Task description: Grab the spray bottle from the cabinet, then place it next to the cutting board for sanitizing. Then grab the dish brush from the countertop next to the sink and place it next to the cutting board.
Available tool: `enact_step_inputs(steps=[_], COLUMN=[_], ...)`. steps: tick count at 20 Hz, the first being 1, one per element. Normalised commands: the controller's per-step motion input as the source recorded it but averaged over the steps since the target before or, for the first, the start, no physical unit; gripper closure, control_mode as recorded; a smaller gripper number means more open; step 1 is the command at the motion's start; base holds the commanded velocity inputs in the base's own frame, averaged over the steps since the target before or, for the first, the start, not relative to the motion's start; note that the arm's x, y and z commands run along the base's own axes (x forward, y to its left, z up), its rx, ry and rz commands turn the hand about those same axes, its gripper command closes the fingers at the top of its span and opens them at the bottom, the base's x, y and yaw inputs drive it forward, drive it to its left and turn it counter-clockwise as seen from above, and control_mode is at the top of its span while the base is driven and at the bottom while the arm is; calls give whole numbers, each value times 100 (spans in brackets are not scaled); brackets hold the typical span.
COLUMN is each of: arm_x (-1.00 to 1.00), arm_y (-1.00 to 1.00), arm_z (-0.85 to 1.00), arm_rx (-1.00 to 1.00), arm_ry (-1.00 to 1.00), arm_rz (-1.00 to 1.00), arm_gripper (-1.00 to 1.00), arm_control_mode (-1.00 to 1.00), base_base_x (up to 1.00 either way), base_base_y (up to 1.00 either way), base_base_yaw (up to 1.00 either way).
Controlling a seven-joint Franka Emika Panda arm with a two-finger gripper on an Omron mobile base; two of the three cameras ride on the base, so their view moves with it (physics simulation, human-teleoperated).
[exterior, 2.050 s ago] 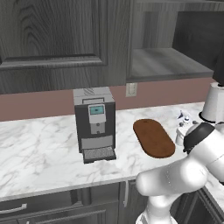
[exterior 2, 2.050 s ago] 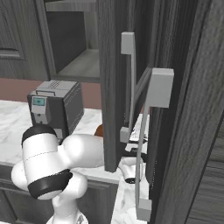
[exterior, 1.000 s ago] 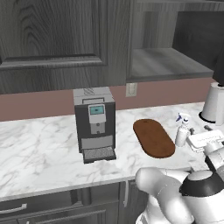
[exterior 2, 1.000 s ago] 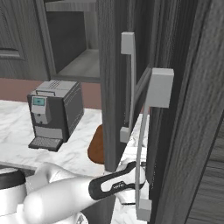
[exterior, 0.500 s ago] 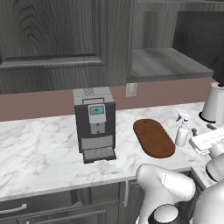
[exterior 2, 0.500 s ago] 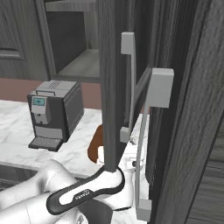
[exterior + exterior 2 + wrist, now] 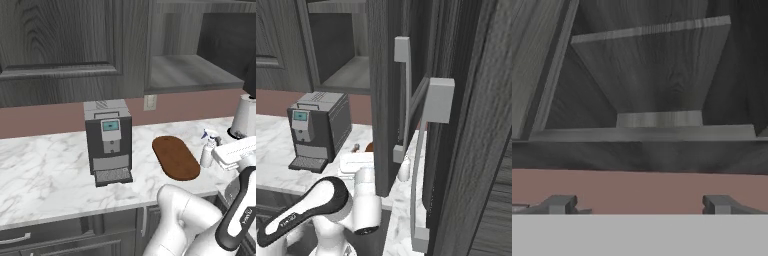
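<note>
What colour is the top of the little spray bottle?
Blue and white, on the small white spray bottle beside the oval reddish-brown wooden board; left base view.

Glossy white arm [image 7: 187, 225], dark joints, perhaps lettered.

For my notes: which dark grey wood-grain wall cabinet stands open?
The right one, above the oval reddish-brown board: its grey shelf shows. The left one's panelled door is shut.

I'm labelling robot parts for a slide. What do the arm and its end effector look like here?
The arm is made of glossy white rounded shells, with a dark band at a joint that carries small pale lettering. The end effector shows as two small dark grey finger tips with blocky ends.
</note>
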Motion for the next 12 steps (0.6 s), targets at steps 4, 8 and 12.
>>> enact_step_inputs(steps=[4,8,12], arm_x=[-47,-52,-55], arm_y=[57,31,5], arm_z=[94,99,100], arm_rx=[0,0,-1], arm_ry=[4,3,5], arm_rz=[0,0,0], arm_gripper=[-100,-100,-100], arm_control_mode=[-100,-100,-100], base_base_x=[0,0,0], base_base_y=[0,0,0], base_base_yaw=[0,0,0])
